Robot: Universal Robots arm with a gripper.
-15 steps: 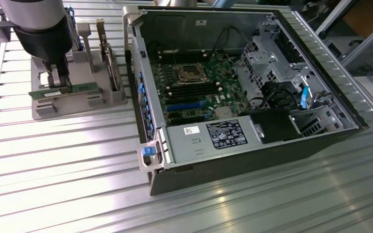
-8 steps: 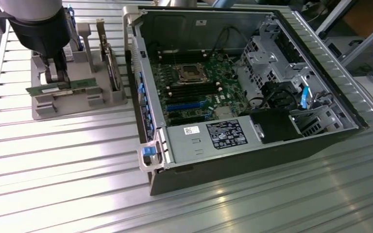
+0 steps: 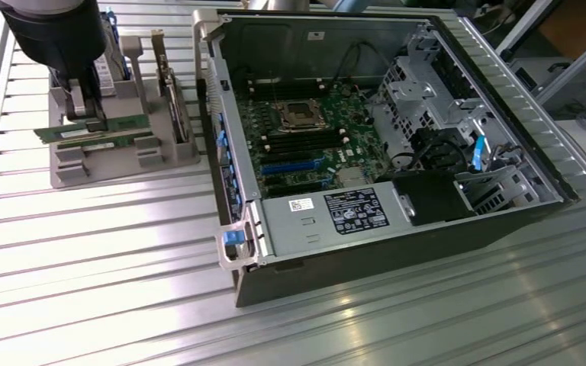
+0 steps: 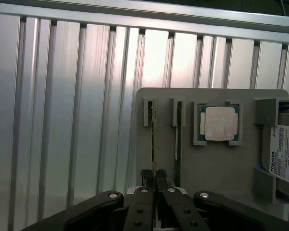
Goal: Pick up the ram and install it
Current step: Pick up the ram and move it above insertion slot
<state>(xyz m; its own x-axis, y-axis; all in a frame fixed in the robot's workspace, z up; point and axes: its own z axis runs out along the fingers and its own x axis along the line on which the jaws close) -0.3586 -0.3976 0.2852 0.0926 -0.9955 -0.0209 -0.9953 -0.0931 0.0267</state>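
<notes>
The ram is a long green stick standing on edge at the grey holder, at the exterior view's left. In the wrist view I see it edge-on as a thin line running along the holder's outer slot. My gripper has its two black fingers pressed together on this thin edge, so it is shut on the ram. In the exterior view the gripper comes down from the black arm onto the stick's middle. Whether the stick has left its slot, I cannot tell. A second green stick stands in the neighbouring slot.
The holder also carries a square silver processor and a hard drive with a white label. An open computer case lies at the exterior view's right, with its motherboard and dark memory slots exposed. The ribbed aluminium table lies around them.
</notes>
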